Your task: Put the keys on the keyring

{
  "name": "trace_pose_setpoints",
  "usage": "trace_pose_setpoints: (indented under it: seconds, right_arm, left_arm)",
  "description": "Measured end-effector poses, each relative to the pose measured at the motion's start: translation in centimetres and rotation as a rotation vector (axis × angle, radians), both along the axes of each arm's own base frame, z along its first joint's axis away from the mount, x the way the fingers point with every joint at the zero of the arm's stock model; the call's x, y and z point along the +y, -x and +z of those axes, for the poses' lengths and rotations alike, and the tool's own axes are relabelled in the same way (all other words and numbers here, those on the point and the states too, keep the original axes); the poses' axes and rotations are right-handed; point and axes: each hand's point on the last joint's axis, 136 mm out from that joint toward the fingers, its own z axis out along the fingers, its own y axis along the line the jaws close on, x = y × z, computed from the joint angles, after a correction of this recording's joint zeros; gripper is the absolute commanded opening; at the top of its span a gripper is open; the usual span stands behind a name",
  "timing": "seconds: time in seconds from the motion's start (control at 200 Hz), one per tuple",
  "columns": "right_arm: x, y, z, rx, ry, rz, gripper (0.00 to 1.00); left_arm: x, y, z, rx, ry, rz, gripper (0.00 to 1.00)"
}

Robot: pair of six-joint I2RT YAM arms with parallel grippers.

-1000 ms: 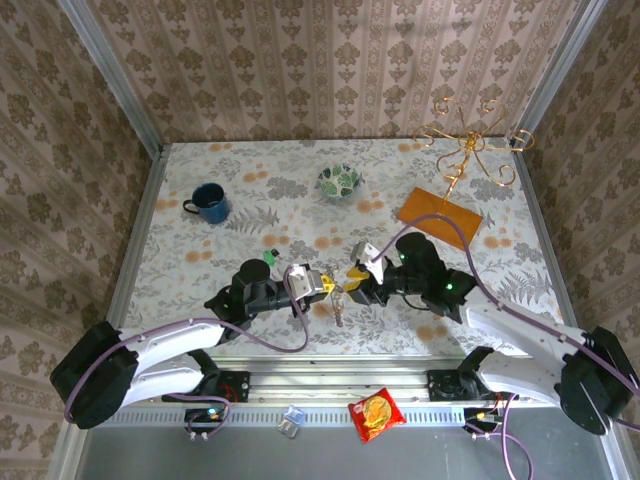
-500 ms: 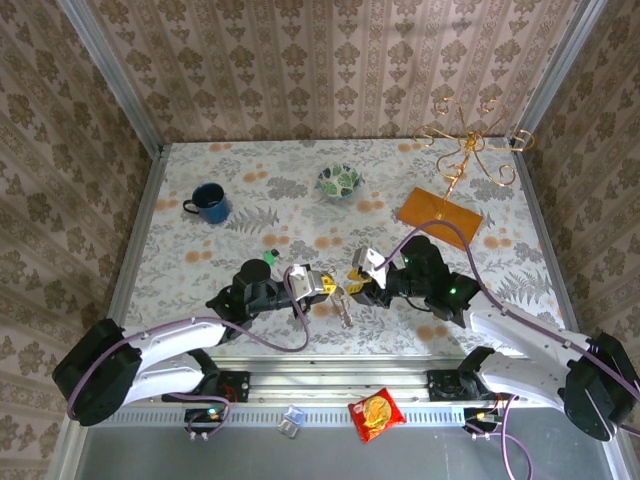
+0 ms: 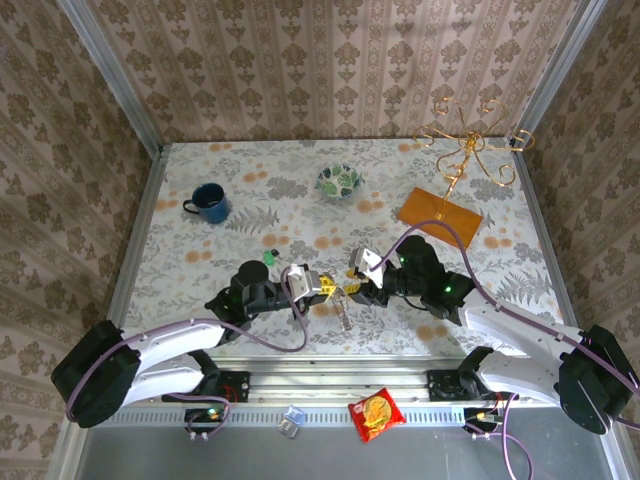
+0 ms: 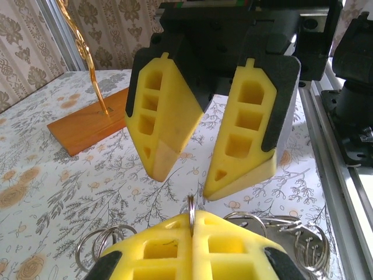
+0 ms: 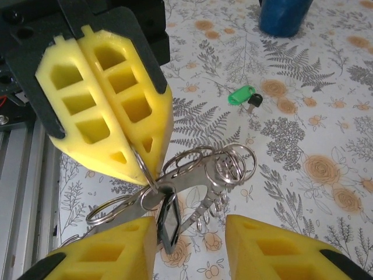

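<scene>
The right gripper (image 4: 189, 178), jaws apart and empty, has closed in on the left gripper (image 4: 192, 224), clamped on the keyring (image 5: 220, 167), yet the keys (image 5: 242, 95) lie on the table (image 3: 250, 215) behind that left gripper, so 0 are threaded.

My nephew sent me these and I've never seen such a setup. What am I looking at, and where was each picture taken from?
These are two robot arms bolted to the near edge of a flowery table, each ending in a gripper with two yellow fingers. The wide picture looks down from above and behind them; the other two come from wrist cameras, each seeing its own fingers at the bottom. The left gripper is shut on a bunch of metal rings; the right gripper stands open facing it. On the table lie a green-tagged key, a blue mug, a patterned bowl and a gold hook stand on an orange base.
</scene>
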Motion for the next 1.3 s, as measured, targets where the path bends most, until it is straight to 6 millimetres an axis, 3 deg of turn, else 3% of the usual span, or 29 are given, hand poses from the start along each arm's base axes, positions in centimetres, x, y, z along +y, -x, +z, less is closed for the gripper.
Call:
trace_pose_setpoints:
  seconds: [0.405,0.575,0.725,1.02,1.245,1.3]
  right_arm:
    - [1.8,1.1,-1.9,0.037,0.024,0.060,0.39]
    - [2.3,0.5,-2.5,0.039,0.030,0.038,0.27]
    - [2.0,-0.1,-2.5,0.024,0.037,0.005,0.09]
    - [0.7,-0.4,-1.3,-0.053,0.076,-0.028,0.02]
    - [0.7,-0.1,0.9,-0.094,0.083,-0.011,0.00]
    - [0.7,0.0,0.9,-0.094,0.093,-0.006,0.00]
  left_arm:
    - [0.1,-0.1,0.6,-0.004,0.025,0.008,0.00]
    - [0.2,-0.1,0.8,-0.007,0.028,0.008,0.00]
    - [0.3,-0.1,1.0,-0.013,0.033,0.013,0.00]
    - [0.7,-0.6,0.9,-0.024,0.013,0.051,0.00]
    - [0.8,-0.6,0.6,-0.037,-0.003,0.055,0.00]
    - [0.8,-0.6,0.7,-0.040,-0.002,0.054,0.09]
